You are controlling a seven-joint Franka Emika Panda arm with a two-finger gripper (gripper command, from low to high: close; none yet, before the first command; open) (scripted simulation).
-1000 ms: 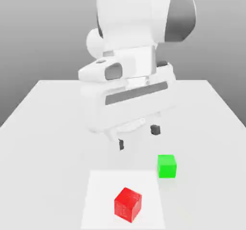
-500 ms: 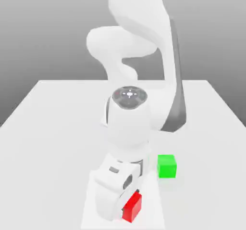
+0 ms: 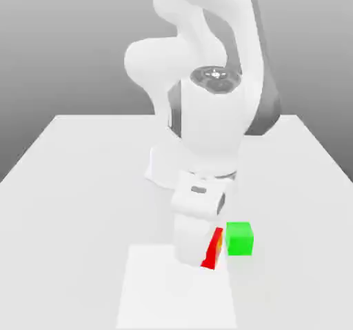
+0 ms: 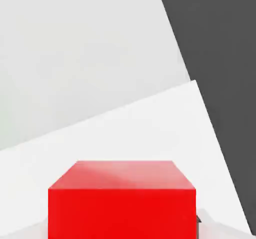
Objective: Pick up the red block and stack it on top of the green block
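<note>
Franka arm over a white table point(image 3: 69, 183), exterior and hand views.
The gripper point(image 3: 196, 253) stands low; whether its fingers are spread or pinching cannot be told. The glossy bright red cube point(image 3: 214, 249) sits at the gripper, with the smooth bright green cube point(image 3: 239, 238) just beside it.

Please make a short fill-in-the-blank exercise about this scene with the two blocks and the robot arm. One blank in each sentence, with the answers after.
1. The block partly hidden behind the robot's hand is ____ in colour.
2. In the exterior view, the green block sits on the white ____.
3. In the exterior view, the red block is on the green block's ____ side.
4. The red block is ____ stacked on the green block.

Answers: red; table; left; not yet
</note>
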